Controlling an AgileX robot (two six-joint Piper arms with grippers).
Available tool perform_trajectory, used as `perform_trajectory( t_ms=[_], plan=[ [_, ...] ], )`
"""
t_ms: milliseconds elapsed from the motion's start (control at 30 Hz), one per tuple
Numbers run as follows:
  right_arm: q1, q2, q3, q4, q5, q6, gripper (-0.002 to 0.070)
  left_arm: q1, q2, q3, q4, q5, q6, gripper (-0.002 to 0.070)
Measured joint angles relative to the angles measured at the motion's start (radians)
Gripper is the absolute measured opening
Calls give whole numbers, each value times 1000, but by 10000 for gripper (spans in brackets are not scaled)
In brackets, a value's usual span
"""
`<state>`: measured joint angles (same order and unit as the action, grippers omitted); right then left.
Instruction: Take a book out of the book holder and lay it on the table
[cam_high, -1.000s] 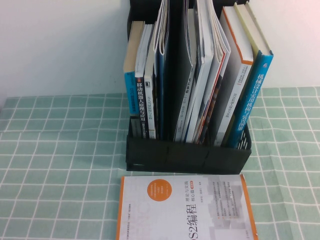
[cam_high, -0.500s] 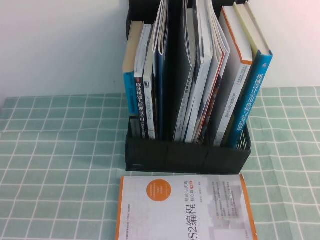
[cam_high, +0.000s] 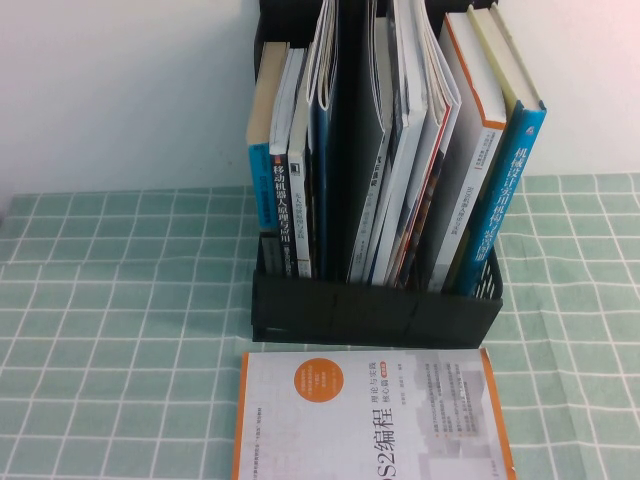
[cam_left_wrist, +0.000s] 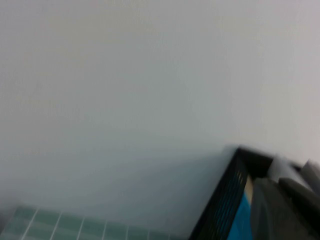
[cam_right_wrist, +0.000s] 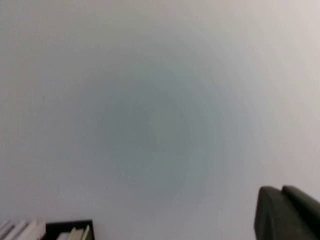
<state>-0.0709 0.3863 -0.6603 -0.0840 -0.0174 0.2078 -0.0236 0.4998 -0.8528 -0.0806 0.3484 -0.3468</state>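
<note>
The black book holder (cam_high: 375, 305) stands at the back middle of the table (cam_high: 120, 330), packed with upright books. The book (cam_high: 508, 185), thick with a bright blue spine, leans in the holder's rightmost slot. Neither arm appears in the high view. In the left wrist view my left gripper (cam_left_wrist: 279, 182) is shut and empty, raised beside the holder's mesh wall (cam_left_wrist: 225, 195), facing the white wall. In the right wrist view my right gripper (cam_right_wrist: 282, 189) is shut on nothing, held high, with the holder's top (cam_right_wrist: 65, 227) far off.
A white book with orange edges (cam_high: 370, 420) lies flat on the table just in front of the holder. A slim tan-and-blue book (cam_high: 262, 150) and several magazines (cam_high: 400, 140) fill the other slots. A white wall (cam_high: 120, 90) stands close behind.
</note>
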Motion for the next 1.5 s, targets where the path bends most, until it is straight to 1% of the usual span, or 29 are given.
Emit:
perform_trajectory(
  t_ms=[67, 167, 300, 400, 567, 600, 667, 733, 800, 900, 967, 1067, 1167, 1300, 1400, 1500],
  plan=[
    [0, 88, -49, -2, 133, -4, -2, 0, 93, -54, -19, 111, 66, -3],
    [0, 174, -71, -30, 297, -79, -2, 0, 197, -74, -50, 174, 161, -3],
    [12, 215, -71, -31, 388, -136, -2, 0, 267, -74, -159, 214, 227, -3],
    [45, 217, -73, 48, 452, -148, -2, 0, 306, -74, -324, 252, 389, -3],
    [109, 256, -31, 177, 527, -238, -2, -2, 404, -75, -785, 364, 890, -3],
    [120, 270, -13, 207, 535, -264, -2, -2, 429, -78, -865, 384, 953, -3],
    [139, 292, 18, 265, 546, -325, -2, -4, 497, -96, -973, 428, 1063, -3],
    [155, 309, 49, 342, 546, -403, -2, -22, 563, -127, -1011, 441, 1129, -3],
    [165, 322, 75, 413, 542, -481, -2, -62, 624, -172, -1009, 434, 1163, -3],
    [168, 339, 91, 512, 534, -587, -2, -182, 710, -267, -952, 397, 1176, -3],
    [168, 351, 93, 554, 525, -646, -2, -279, 766, -337, -884, 346, 1160, -3],
    [168, 360, 93, 594, 500, -705, -2, -404, 848, -439, -774, 279, 1120, -3],
    [168, 360, 93, 609, 488, -734, -2, -494, 943, -545, -703, 255, 1101, -3],
    [168, 360, 93, 613, 482, -750, -2, -576, 1065, -691, -652, 252, 1097, -3],
    [168, 360, 93, 613, 482, -761, -2, -600, 1143, -781, -629, 252, 1094, -3],
    [168, 360, 93, 613, 478, -771, -2, -607, 1216, -858, -603, 252, 1092, -3]
  ],
)
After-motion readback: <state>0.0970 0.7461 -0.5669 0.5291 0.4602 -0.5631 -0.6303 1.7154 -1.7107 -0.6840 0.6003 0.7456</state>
